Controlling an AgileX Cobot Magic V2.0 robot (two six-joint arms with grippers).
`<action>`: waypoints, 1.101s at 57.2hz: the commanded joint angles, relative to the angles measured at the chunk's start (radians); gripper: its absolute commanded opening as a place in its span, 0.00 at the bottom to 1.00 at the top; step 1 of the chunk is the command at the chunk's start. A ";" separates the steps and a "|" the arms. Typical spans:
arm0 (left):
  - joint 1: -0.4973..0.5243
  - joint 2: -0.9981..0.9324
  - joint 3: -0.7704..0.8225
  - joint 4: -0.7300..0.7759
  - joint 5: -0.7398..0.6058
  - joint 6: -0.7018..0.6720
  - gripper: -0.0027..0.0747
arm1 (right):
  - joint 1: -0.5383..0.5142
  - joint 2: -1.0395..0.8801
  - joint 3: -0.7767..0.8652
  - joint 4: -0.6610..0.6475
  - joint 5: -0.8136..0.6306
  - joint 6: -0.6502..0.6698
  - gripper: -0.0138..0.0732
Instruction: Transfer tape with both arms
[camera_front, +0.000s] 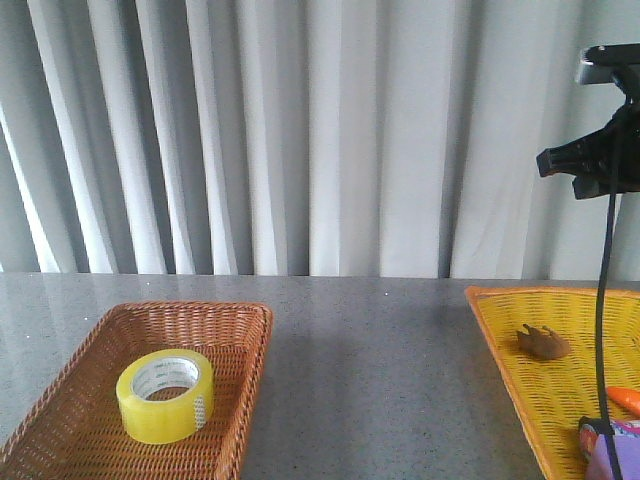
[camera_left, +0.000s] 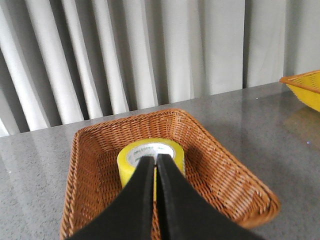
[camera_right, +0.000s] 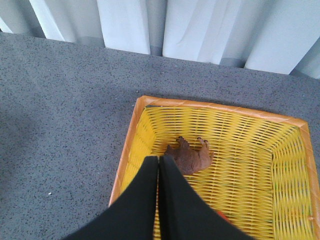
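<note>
tape (camera_front: 165, 396) lies flat, core up, in the brown wicker basket (camera_front: 60, 420) at the counter's (camera_front: 370, 360) left | left gripper (camera_left: 154, 161) points level toward the roll, jaws together, holding nothing | right gripper (camera_right: 158, 161) sits over the yellow basket (camera_right: 250, 135), jaws together, empty | small brown figure (camera_right: 192, 156) lies in that basket

Yellow tape (camera_front: 165, 396), seemingly flat, in brown basket (camera_front: 250, 330).
</note>
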 joint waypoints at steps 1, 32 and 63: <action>0.005 -0.150 0.112 -0.012 -0.120 0.036 0.03 | -0.005 -0.047 -0.024 0.000 -0.054 -0.005 0.15; 0.218 -0.535 0.277 -0.031 0.145 0.036 0.03 | -0.005 -0.047 -0.024 0.000 -0.053 -0.005 0.15; 0.218 -0.534 0.277 -0.031 0.143 -0.041 0.03 | -0.005 -0.047 -0.024 0.000 -0.053 -0.005 0.15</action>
